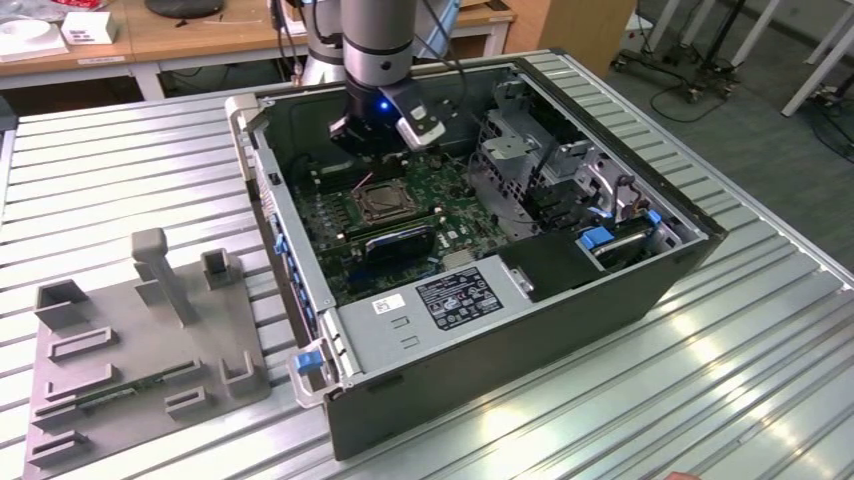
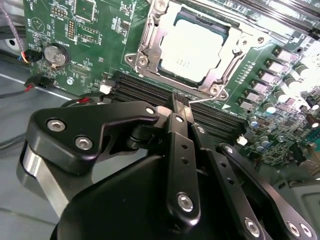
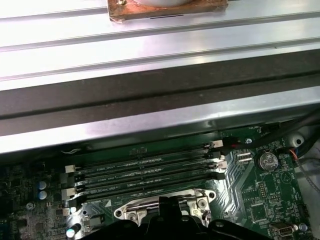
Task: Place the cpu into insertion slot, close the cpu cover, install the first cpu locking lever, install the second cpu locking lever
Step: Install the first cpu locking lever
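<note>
The cpu (image 2: pixel 192 49), a silvery square chip, lies in the insertion slot (image 1: pixel 378 201) on the green motherboard (image 2: pixel 100 35). The cpu cover (image 2: pixel 150 47), a silvery frame with a cut-out centre, lies flat around the chip. My gripper (image 2: pixel 181 106) hangs just above the board, at the socket's edge that faces the long black memory slots (image 3: pixel 145 172). Its black fingers (image 2: pixel 176 150) are pressed together with nothing between them. In the first wrist view, the fingertips (image 3: pixel 164 202) sit right at the socket frame (image 3: pixel 132 207). A thin metal rod (image 2: pixel 212 96) runs along that edge beside the tips.
The motherboard sits deep inside an open computer case (image 1: pixel 534 330) on a ribbed metal table (image 1: pixel 120 180). A drive cage (image 1: pixel 514 150) stands well clear of the socket on the exterior view's right. A grey fixture (image 1: pixel 134 350) stands on the table at the exterior view's left.
</note>
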`<state>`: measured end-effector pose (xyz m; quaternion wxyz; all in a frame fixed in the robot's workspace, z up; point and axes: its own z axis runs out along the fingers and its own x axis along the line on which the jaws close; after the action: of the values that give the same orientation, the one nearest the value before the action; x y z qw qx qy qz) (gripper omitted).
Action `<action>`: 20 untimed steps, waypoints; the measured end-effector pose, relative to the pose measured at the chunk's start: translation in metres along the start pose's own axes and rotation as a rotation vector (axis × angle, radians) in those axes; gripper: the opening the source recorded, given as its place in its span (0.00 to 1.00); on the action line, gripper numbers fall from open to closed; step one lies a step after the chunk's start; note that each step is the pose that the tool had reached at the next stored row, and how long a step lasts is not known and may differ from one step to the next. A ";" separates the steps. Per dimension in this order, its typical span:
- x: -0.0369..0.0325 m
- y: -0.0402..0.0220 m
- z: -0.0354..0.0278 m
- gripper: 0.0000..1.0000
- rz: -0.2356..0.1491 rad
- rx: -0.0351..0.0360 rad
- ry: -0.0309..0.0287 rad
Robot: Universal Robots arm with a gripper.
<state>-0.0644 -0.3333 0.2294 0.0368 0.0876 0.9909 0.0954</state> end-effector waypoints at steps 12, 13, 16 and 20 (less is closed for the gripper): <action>0.0032 0.0123 0.0041 0.11 -0.006 -0.0020 -0.0095; 0.0034 0.0128 0.0051 0.11 -0.007 -0.0025 -0.0106; 0.0038 0.0131 0.0095 0.11 -0.011 -0.0031 -0.0123; 0.0041 0.0125 0.0134 0.11 -0.015 -0.0026 -0.0119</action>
<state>-0.0651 -0.3180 0.2185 0.0435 0.0807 0.9912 0.0959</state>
